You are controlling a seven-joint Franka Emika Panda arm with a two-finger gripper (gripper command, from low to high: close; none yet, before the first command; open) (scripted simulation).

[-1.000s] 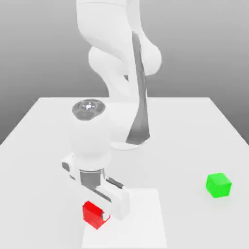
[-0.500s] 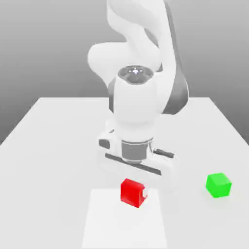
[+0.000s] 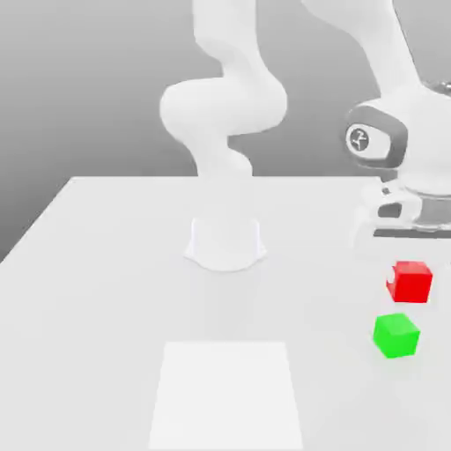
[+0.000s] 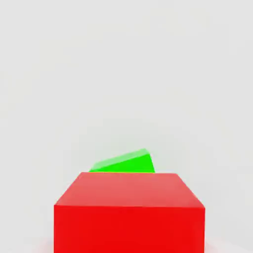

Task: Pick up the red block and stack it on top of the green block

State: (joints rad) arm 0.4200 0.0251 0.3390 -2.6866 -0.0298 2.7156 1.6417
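red block gripped by gripper | 1 green block apart below | white table

One block hanging over the table, another resting below

The held block is sitting between the fingers of the gripper, above the table, toward its right edge in the exterior view. The resting block is lying on the table, apart from the held block and nearer the exterior camera. The flat panel is lying to the exterior view's left of both blocks. Behind the panel, the arm's base is standing between the table's left and right edges.
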